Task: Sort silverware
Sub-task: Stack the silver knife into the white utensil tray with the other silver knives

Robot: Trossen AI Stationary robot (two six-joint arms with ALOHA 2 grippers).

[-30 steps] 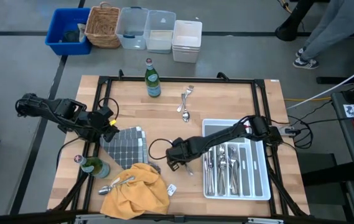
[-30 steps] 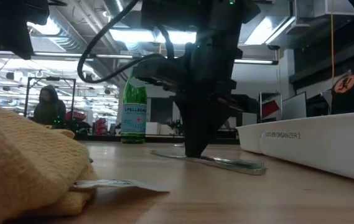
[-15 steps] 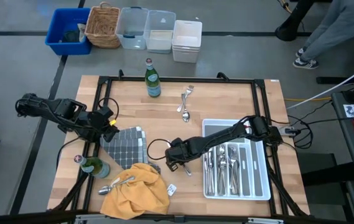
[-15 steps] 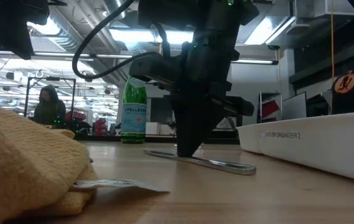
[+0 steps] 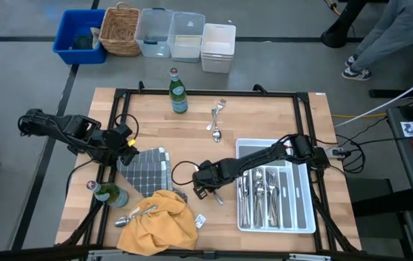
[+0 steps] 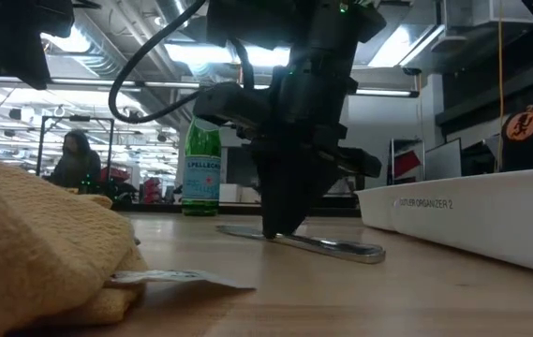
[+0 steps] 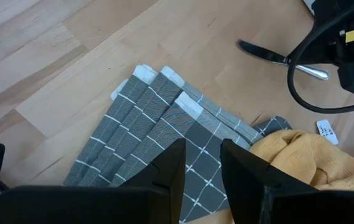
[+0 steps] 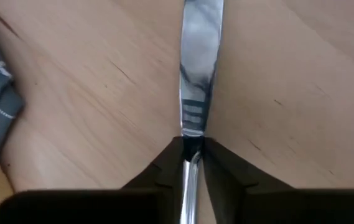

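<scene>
A silver knife (image 8: 196, 68) lies flat on the wooden table (image 5: 264, 116), left of the white tray (image 5: 306, 217). My right gripper (image 5: 205, 190) points down at it and is shut on it. More silverware lies in the tray (image 5: 260, 192). A fork and a spoon (image 5: 217, 122) lie near the far edge, and spoons (image 5: 137, 214) lie by the yellow cloth (image 5: 159, 226). My left gripper (image 7: 203, 168) hangs open above the grey checked cloth (image 7: 145, 130), at the table's left, and holds nothing. My right gripper pinches the knife where blade meets handle (image 8: 192, 138), one fingertip on each long edge. The fingers come from above, pointing steeply down. The knife lies flat on the table (image 6: 303, 241) along its whole length.
One green bottle (image 5: 178, 90) stands at the far edge and another (image 5: 112, 194) at the near left. The tray's wall (image 6: 472, 220) rises just right of the knife. Bins and a basket (image 5: 119, 29) stand on the floor beyond. A person (image 6: 74, 159) sits far behind.
In the low view my right gripper's fingertips have shifted a little toward the table's left. The knife has slid a short way the same way, still flat on the wood.
</scene>
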